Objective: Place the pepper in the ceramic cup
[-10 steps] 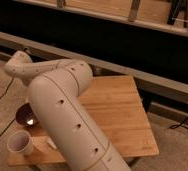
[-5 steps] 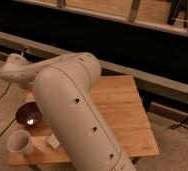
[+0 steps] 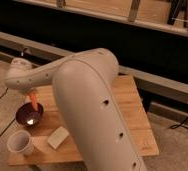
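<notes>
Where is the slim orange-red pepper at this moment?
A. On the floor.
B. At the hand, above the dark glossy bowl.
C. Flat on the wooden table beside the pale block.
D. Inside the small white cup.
B: the slim orange-red pepper hangs from the shut hand above the dark glossy bowl, apart from the small white ceramic cup standing nearer the camera.

- The orange-red pepper (image 3: 33, 101) is glowing against the glossy, dark purple-brown bowl (image 3: 22, 116).
- The ceramic cup (image 3: 18, 147) is showing white, its inside shadowed.
- The gripper (image 3: 32, 95), closed on the pepper above the bowl, is ending a cream arm (image 3: 92, 100) dotted with dark holes.
- The table (image 3: 134, 120) is showing honey-toned wood grain.
</notes>
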Tool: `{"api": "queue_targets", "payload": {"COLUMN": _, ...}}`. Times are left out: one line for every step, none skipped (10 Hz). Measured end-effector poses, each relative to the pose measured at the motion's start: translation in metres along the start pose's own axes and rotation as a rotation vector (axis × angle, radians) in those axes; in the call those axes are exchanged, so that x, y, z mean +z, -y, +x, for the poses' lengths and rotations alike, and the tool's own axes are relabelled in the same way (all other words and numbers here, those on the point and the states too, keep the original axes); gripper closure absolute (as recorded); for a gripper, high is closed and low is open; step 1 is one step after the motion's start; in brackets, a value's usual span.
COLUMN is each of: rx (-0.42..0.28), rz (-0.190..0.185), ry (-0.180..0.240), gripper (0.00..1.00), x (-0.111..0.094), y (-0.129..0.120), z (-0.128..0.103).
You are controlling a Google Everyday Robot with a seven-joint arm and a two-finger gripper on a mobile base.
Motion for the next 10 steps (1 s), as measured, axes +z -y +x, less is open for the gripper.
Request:
{"api": "queue_targets", "payload": {"rx": -0.007, "rz": -0.026, "ry": 0.009, "gripper": 1.0, "x": -0.007, "y": -0.003, "z": 0.004}}
{"api": "queue_targets", "payload": {"rx": -0.016, "rz": -0.048, "ry": 0.017, "gripper": 1.0, "x": -0.013, "y": -0.007, "z": 0.006}}
{"api": "queue_targets", "payload": {"rx": -0.033, "rz": -0.073, "ry": 0.023, "gripper": 1.0, "x": -0.018, "y": -0.013, "z": 0.009}}
{"api": "queue_targets", "payload": {"rx": -0.048, "rz": -0.098, "ry": 0.026, "gripper": 1.0, "x": -0.022, "y": -0.018, "z": 0.013}}
{"api": "queue_targets", "payload": {"rx": -0.058, "rz": -0.118, "ry": 0.021, "gripper": 1.0, "x": -0.023, "y": -0.021, "z": 0.019}}
{"api": "queue_targets", "payload": {"rx": -0.062, "rz": -0.137, "ry": 0.015, "gripper": 1.0, "x": -0.023, "y": -0.022, "z": 0.025}}
{"api": "queue_targets", "payload": {"rx": -0.064, "rz": -0.145, "ry": 0.012, "gripper": 1.0, "x": -0.023, "y": -0.022, "z": 0.028}}
{"api": "queue_targets", "payload": {"rx": -0.067, "rz": -0.154, "ry": 0.01, "gripper": 1.0, "x": -0.024, "y": -0.02, "z": 0.032}}
{"api": "queue_targets", "payload": {"rx": -0.068, "rz": -0.16, "ry": 0.012, "gripper": 1.0, "x": -0.026, "y": -0.02, "z": 0.034}}
{"api": "queue_targets", "payload": {"rx": -0.072, "rz": -0.167, "ry": 0.017, "gripper": 1.0, "x": -0.028, "y": -0.019, "z": 0.035}}
